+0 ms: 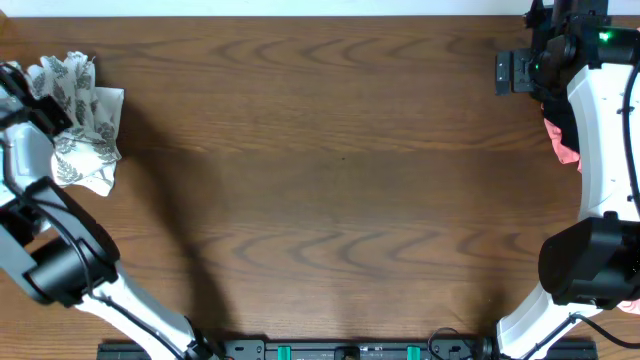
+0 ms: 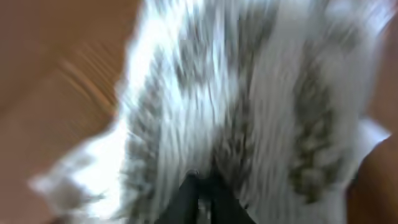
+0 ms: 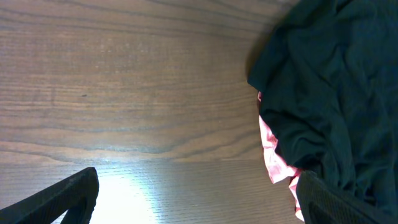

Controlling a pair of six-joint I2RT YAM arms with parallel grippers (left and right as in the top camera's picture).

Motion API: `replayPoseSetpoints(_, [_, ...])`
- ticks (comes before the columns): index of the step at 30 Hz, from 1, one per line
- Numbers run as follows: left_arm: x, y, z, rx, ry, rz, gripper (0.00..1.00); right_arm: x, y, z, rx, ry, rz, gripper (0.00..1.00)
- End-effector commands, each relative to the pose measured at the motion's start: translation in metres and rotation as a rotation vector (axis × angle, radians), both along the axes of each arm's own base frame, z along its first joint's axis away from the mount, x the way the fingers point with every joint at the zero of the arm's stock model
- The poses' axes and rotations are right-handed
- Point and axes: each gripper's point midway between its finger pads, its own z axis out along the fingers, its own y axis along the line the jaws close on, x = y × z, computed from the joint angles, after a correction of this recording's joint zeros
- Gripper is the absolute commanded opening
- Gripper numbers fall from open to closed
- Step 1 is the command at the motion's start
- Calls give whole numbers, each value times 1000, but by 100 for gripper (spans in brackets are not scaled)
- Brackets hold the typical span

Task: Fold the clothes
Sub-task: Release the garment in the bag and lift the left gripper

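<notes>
The clothes [image 1: 92, 118], a white fabric printed with grey fern leaves, lie bunched up at the far left of the table. In the left wrist view the clothes [image 2: 249, 93] fill the blurred frame. My left gripper [image 2: 202, 186] has its two black fingers pinched together on a fold of this fabric, and in the overhead view the left gripper [image 1: 45, 108] sits at the bundle's left side. My right gripper [image 3: 196, 202] stands wide open over bare wood at the far right corner, holding nothing; it shows from above as the right gripper [image 1: 515, 72].
A black garment [image 3: 329, 81] lies over a pink garment [image 3: 273, 158] just right of the right gripper's fingers. From above, the pink garment [image 1: 565, 145] peeks out beside the right arm. The wooden table [image 1: 330, 180] stretches between the two arms.
</notes>
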Motion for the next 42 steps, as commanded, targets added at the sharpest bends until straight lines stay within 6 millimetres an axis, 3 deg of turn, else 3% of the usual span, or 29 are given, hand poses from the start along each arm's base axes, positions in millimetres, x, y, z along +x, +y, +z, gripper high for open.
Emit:
replayPoseSetpoints(1, [-4, -6, -40, -73, 57, 3, 12, 0, -3, 4, -6, -9, -20, 99])
replayPoseSetpoints(4, [-7, -12, -62, -102, 98, -3, 12, 0, -3, 4, -6, -9, -20, 99])
replayPoseSetpoints(7, [3, -17, -47, -80, 69, -20, 12, 0, -3, 4, -6, -9, -20, 99])
replayPoseSetpoints(10, [21, -22, 4, -15, -24, -49, 12, 0, -3, 4, -6, -9, -20, 99])
replayPoseSetpoints(11, [28, -26, 31, 17, -73, -61, 13, 0, -3, 4, -6, -9, -20, 99])
replayPoseSetpoints(12, [33, -29, 55, 46, -117, -72, 17, 0, -3, 4, -6, -9, -20, 99])
replayPoseSetpoints(14, [37, -37, 101, 98, -200, -89, 34, 0, -3, 4, -6, -9, -20, 99])
replayPoseSetpoints(16, [35, -47, 142, 130, -272, -95, 37, 0, -3, 4, -6, -9, -20, 99])
replayPoseSetpoints(19, [26, -65, 176, 95, -343, -61, 38, 0, -3, 4, -6, -9, -20, 99])
replayPoseSetpoints(23, [18, -113, 182, -12, -321, -116, 49, 0, -3, 4, -6, -9, -20, 99])
replayPoseSetpoints(25, [23, -147, 178, -84, -304, -206, 70, 0, -3, 4, -6, -9, -20, 99])
replayPoseSetpoints(27, [29, -178, 172, -141, -292, -286, 84, 0, -3, 4, -6, -9, -20, 99])
replayPoseSetpoints(28, [32, -193, 169, -160, -281, -319, 98, 0, -3, 4, -6, -9, -20, 99])
replayPoseSetpoints(34, [39, -242, 158, -191, -238, -414, 98, 0, -3, 4, -6, -9, -20, 99])
replayPoseSetpoints(42, [41, -254, 158, -194, -236, -439, 98, 0, -3, 4, -6, -9, -20, 99])
